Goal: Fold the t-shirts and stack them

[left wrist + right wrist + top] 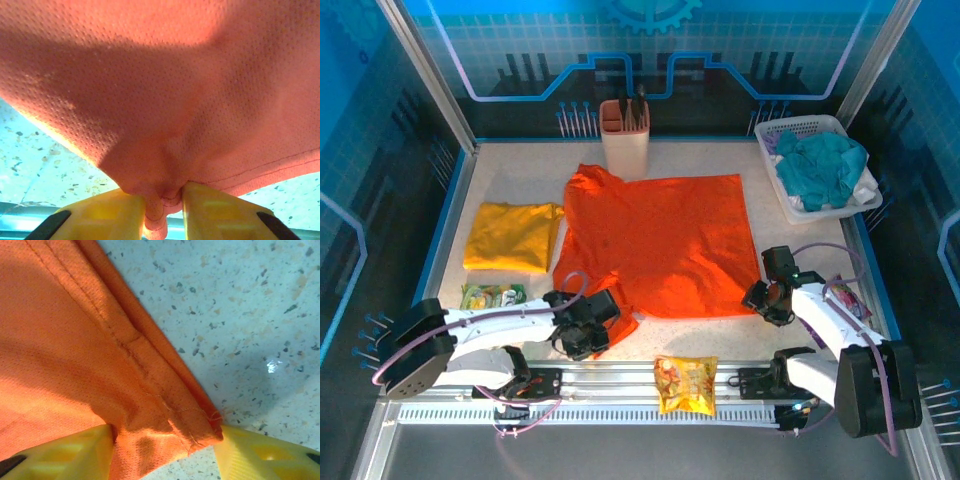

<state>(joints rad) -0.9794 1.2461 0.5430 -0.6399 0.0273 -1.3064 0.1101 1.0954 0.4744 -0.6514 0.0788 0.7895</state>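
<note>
clamping a bunched wad of the orange t-shirt [665, 235] in the left gripper [164, 192], near-left corner. straddling the near-right hem corner with the right gripper [165, 436], jaws apart, cloth lying flat between, not squeezed. spread mid-table otherwise. now: close fully on both hem layers before lifting. raise both corners level, carry together toward the far edge, keep tension even, lay down square. steer clear of the beige holder [625, 135]. leave the folded mustard t-shirt [510, 235] at the left alone.

Orange t-shirt [665, 240] spread flat; yellow t-shirt [510, 236] folded beside it.
</note>
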